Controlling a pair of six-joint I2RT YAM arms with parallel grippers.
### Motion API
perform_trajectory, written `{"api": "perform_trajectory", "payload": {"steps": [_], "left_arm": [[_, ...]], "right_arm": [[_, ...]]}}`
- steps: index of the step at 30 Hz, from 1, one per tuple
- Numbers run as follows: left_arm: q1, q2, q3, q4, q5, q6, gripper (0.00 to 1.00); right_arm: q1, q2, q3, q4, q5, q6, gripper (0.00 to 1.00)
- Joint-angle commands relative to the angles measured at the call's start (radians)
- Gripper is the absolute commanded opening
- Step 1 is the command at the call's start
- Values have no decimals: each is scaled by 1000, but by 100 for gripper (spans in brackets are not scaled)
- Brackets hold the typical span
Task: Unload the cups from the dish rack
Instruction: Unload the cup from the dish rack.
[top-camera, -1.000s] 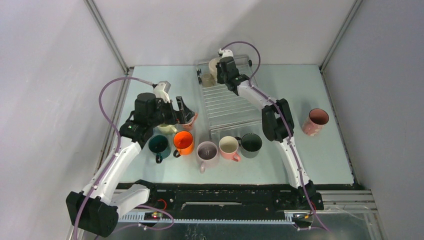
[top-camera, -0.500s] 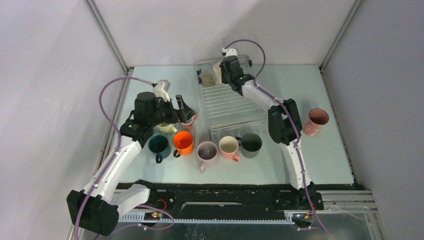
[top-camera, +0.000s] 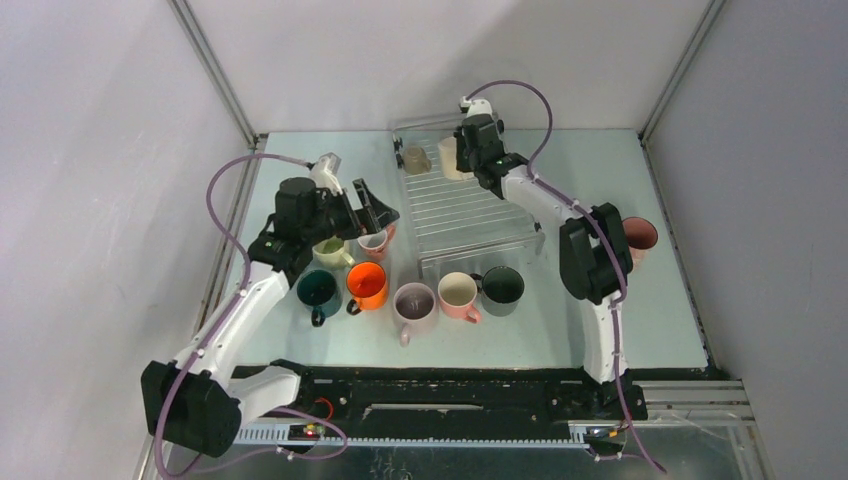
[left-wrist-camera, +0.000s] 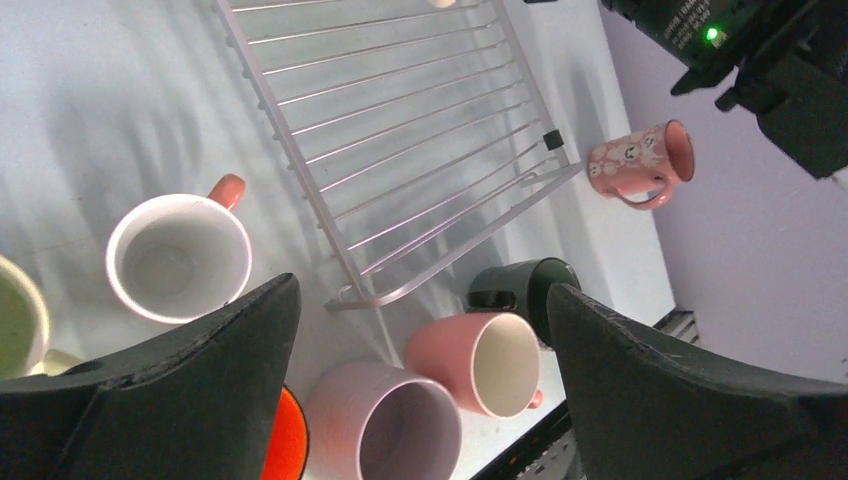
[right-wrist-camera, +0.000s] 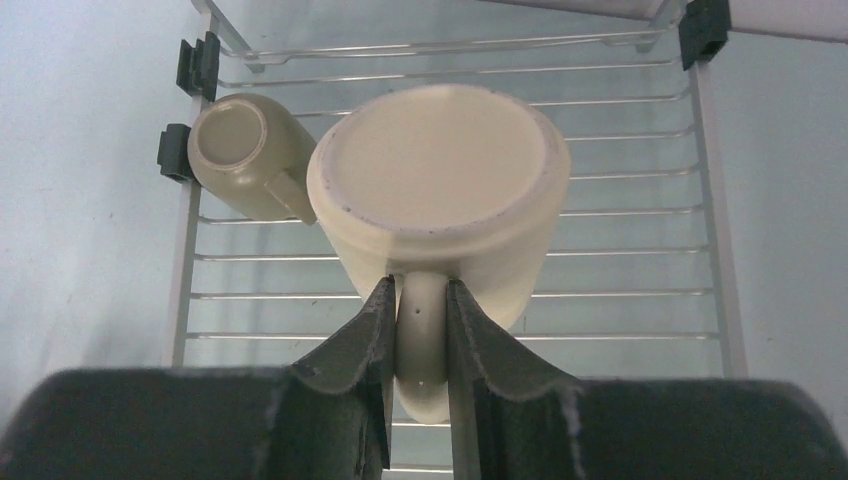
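- We find the cream cup (right-wrist-camera: 440, 200) over the far end of the dish rack (right-wrist-camera: 708, 200), base toward the wrist camera, handle pointing back into the right gripper (right-wrist-camera: 418, 290), whose fingers (right-wrist-camera: 368, 345) pinch that handle.
- Since a second ago it has shifted rightward, away from the olive mug (right-wrist-camera: 245, 155) beside it on the ribs.
- The left gripper (left-wrist-camera: 420, 300) gapes wide, holding nothing, and hangs above the cups.
- The pink patterned mug (left-wrist-camera: 640, 160), on the table (top-camera: 660, 300) right of the rack, bears pale marks too small for us to read.
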Motion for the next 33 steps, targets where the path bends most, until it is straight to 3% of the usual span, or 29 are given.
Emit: {"api": "perform_trajectory", "payload": {"steps": [1,12,18,33], "left_arm": [[7,32,57,130,51,-113,100],[6,147,-6,434,116,-414,100],[-25,215,-8,538,93,-523,100],[-69,253,30,433,62,-443,100]], "right_arm": [[-12,-152,-34,133,1,29,0],[-34,-260,-91,99,-82,107,0],[-42,-258,-25,-2,-148,181,0],[-32,-159,95,-230,-160,227,0]]}}
